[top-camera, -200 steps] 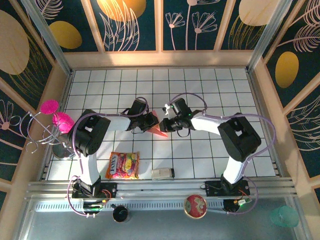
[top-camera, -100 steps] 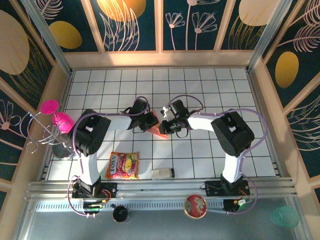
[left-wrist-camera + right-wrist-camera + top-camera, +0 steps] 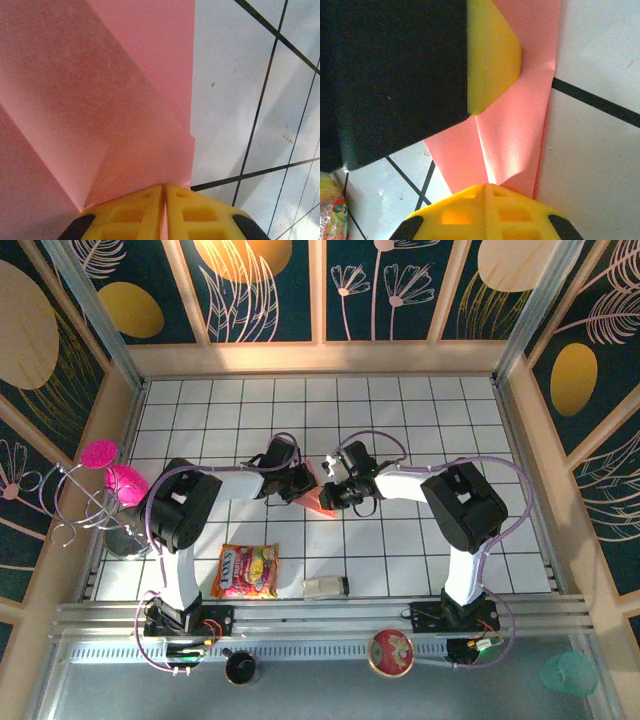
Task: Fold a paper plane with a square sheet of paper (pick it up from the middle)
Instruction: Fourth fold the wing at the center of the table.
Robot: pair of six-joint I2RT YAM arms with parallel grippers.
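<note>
The salmon-pink paper [image 3: 316,497] is folded into a narrow pointed shape with creases and is held between the two grippers at the middle of the tiled table. My left gripper [image 3: 303,484] is shut on one edge of it; in the left wrist view the paper [image 3: 100,100] fans out from the closed yellow fingertips [image 3: 165,192]. My right gripper [image 3: 332,492] is shut on the opposite edge, its yellow tips [image 3: 485,188] pinching the folded paper [image 3: 520,130]. In the right wrist view the left gripper's yellow pad [image 3: 492,50] presses the paper from the far side.
An orange-yellow snack packet [image 3: 246,571] and a small grey box [image 3: 325,587] lie near the front edge. A wire stand with magenta round pieces [image 3: 105,480] stands at the left. A red tin [image 3: 390,651] and a black cup [image 3: 240,668] sit on the front rail.
The right arm has swung its elbow left and brought its gripper down against the paper. The left arm has hardly moved.
</note>
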